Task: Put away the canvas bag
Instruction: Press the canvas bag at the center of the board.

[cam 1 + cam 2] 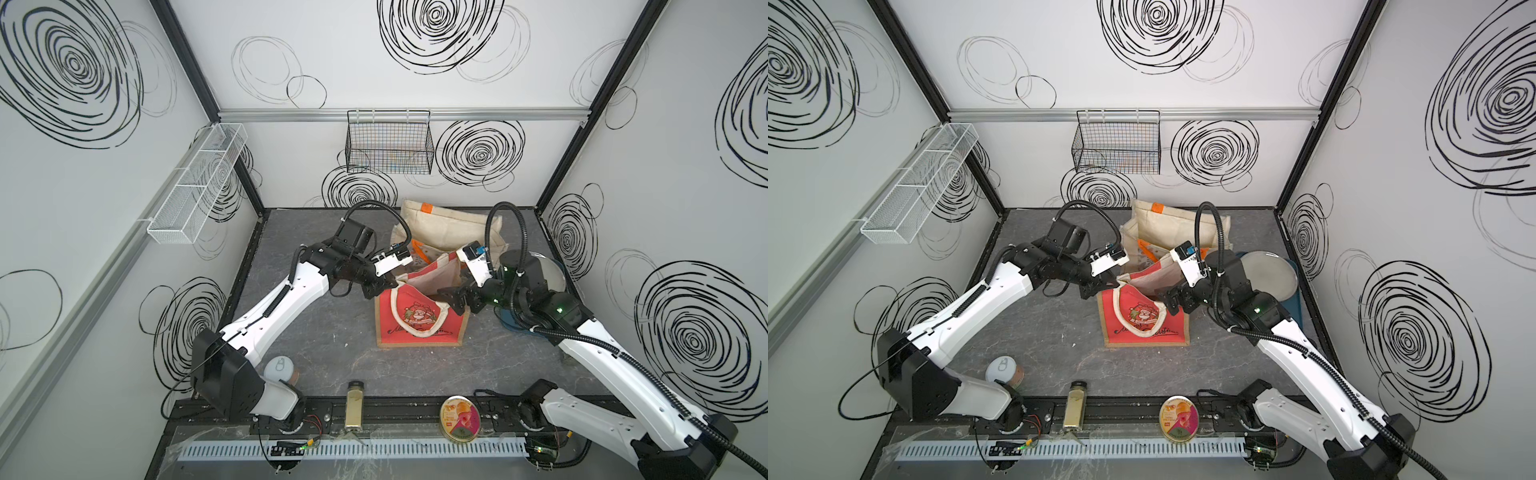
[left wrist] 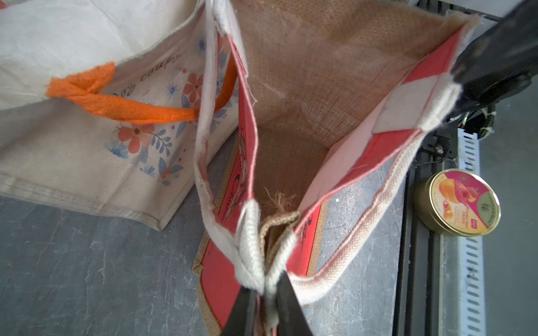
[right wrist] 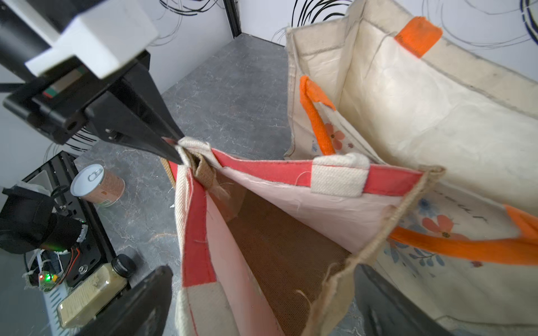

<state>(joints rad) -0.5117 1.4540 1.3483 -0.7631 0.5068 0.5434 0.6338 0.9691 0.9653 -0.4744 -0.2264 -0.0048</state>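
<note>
You have the red burlap tote bag [image 1: 419, 332] at the middle of the grey table [image 1: 324, 340].
Your left gripper [image 2: 266, 286] pinches its white-strapped corner; your right gripper [image 1: 453, 300] gapes wide astride the opposite rim.

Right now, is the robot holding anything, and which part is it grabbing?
The left tool pinches the red bag at a top corner, where its white strap bunches at the rim. The right tool is open, holding nothing.

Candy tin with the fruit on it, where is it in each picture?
Top view: candy tin on the black front rail.
Top view: candy tin on the same rail.
Left wrist: on that rail, past the red bag.
Right wrist: not in it.
Shared landmark: the red bag.
</note>
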